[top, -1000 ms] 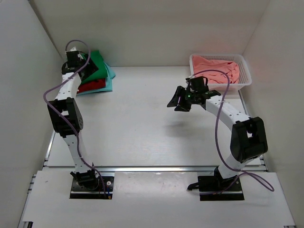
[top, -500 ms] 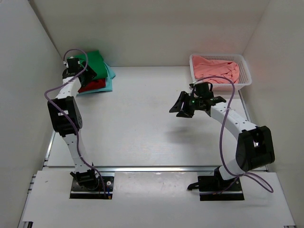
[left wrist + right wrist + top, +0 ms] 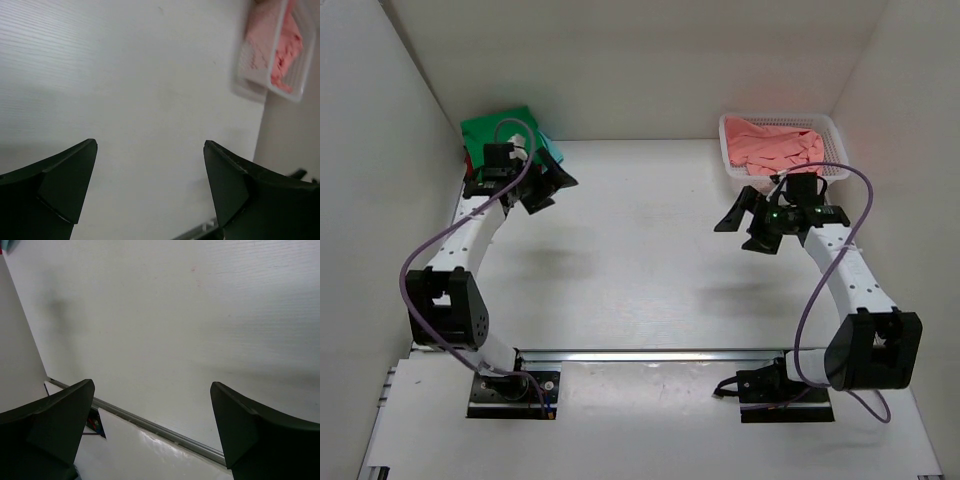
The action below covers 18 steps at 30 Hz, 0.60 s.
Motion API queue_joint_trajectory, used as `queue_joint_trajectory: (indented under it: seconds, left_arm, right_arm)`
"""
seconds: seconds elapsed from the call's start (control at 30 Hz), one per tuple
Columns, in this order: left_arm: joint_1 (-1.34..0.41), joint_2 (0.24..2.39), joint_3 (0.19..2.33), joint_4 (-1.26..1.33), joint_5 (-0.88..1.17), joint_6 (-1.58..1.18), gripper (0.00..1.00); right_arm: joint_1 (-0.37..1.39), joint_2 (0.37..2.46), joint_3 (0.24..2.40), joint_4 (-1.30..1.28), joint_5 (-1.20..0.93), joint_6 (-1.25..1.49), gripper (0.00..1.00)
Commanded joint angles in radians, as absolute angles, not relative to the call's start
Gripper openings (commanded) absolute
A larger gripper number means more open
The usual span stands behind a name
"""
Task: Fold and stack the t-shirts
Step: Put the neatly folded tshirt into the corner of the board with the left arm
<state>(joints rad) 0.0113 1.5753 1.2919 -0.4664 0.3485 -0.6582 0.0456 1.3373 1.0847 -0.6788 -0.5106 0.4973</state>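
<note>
Nearest, the right gripper [image 3: 745,230] has swung away from mid-table toward the right, and its jaws, half-spread a second ago, now stand wide with nothing between them; only bare table [image 3: 640,270] shows past its fingers. The left gripper [image 3: 546,188] has come back off the far-left stack, jaws also wide and empty, hanging just beside the pile. Behind it the green shirt [image 3: 498,128] now lies uncovered on top, with a sliver of turquoise shirt [image 3: 554,153] and red shirt [image 3: 469,160] showing beneath. The pink shirt [image 3: 775,145] sits crumpled in the basket [image 3: 785,117] at the far right. That stacking step looks finished, and pink seems the one shirt left to fold.
</note>
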Motion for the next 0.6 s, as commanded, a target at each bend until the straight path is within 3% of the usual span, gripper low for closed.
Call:
queue_joint_trajectory:
  seconds: [0.0, 0.33, 0.57]
  left_arm:
    - [-0.070, 1.462, 1.304, -0.489, 0.468, -0.637, 0.99]
    - [-0.133, 1.284, 1.230, -0.610, 0.426, -0.574, 0.99]
    - [-0.170, 1.292, 1.279, -0.652, 0.396, -0.545, 0.98]
  right_arm:
    - [0.023, 1.269, 1.078, -0.761, -0.543, 0.430, 0.99]
    - [0.038, 1.213, 1.065, -0.761, -0.565, 0.417, 0.99]
    - [0.066, 1.201, 1.060, -0.766, -0.560, 0.426, 0.99]
